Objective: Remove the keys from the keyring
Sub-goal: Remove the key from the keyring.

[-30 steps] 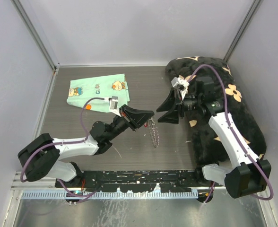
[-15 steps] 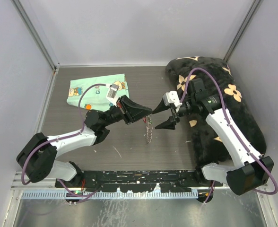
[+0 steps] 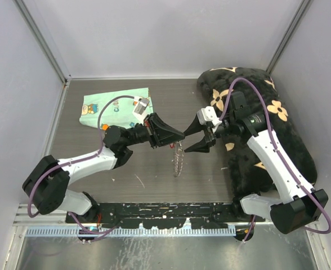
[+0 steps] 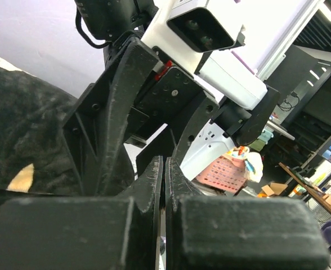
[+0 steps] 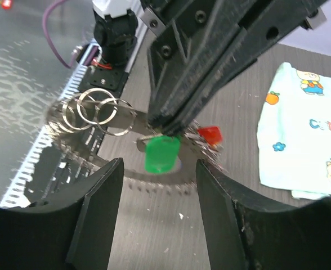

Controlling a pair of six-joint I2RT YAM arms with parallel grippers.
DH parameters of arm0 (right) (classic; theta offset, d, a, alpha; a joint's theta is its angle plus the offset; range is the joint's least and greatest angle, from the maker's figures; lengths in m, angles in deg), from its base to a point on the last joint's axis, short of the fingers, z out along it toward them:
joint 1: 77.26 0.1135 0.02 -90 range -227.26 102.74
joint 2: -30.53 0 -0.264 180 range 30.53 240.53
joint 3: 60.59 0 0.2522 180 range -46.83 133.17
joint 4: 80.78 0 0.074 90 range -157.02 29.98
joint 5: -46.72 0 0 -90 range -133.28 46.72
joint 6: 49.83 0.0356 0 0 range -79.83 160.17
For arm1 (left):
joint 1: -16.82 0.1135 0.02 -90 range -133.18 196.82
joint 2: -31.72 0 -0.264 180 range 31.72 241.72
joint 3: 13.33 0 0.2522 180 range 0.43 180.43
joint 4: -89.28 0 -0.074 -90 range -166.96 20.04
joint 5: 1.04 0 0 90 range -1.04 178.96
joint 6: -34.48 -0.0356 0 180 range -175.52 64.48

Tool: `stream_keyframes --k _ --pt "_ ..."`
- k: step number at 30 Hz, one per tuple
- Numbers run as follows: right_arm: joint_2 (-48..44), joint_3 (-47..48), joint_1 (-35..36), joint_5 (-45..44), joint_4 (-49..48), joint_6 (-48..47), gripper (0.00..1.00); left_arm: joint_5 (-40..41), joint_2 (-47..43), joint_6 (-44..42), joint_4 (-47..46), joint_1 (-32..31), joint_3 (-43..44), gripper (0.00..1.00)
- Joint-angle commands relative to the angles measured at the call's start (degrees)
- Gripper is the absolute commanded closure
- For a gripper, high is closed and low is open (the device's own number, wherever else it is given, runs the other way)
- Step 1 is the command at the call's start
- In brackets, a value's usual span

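My left gripper (image 3: 180, 136) is shut on the keyring (image 3: 179, 160), which hangs from its tips above the table. In the right wrist view the left fingertips (image 5: 164, 121) pinch the keyring's (image 5: 126, 177) toothed silver rim. A green-headed key (image 5: 161, 153) and a red-headed key (image 5: 210, 135) hang just under the pinch, and small silver split rings (image 5: 95, 107) sit to the left. My right gripper (image 3: 189, 139) is open, its tips facing the left gripper's, and it holds nothing. Its jaws stand either side of the green key (image 5: 160, 169). The left wrist view shows closed fingers (image 4: 154, 180) and the right gripper close ahead.
A mint-green cartoon-print cloth (image 3: 117, 109) lies at the back left and also shows in the right wrist view (image 5: 303, 129). A black flower-print cushion (image 3: 272, 129) fills the right side, under the right arm. Grey walls enclose the table.
The left arm has stayed almost in place with the hanging keyring. The right gripper has barely shifted and still faces the left gripper's tips.
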Motion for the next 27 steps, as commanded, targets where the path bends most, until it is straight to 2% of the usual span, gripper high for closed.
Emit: stream_keyframes --k 1,11,19,23,27 --pt "-1.5 1.7 0.2 6.4 -2.7 4.9 0.42 -1.1 1.0 2.4 -5.8 0.4 3.8 1.00" --pt "-1.8 1.3 0.1 7.2 -5.5 8.8 0.54 -1.5 3.6 4.4 -9.3 0.3 4.8 1.00" --pt "-2.3 0.8 0.1 5.9 -6.1 10.0 0.68 -1.5 3.1 4.3 -9.5 0.4 4.2 1.00" --pt "-2.7 1.1 0.0 5.1 -5.8 10.1 0.78 -0.6 2.3 3.6 -9.2 0.4 3.6 1.00" --pt "-2.9 1.6 0.1 4.7 -5.1 9.9 0.92 1.3 1.3 2.1 -8.6 0.3 2.4 1.00"
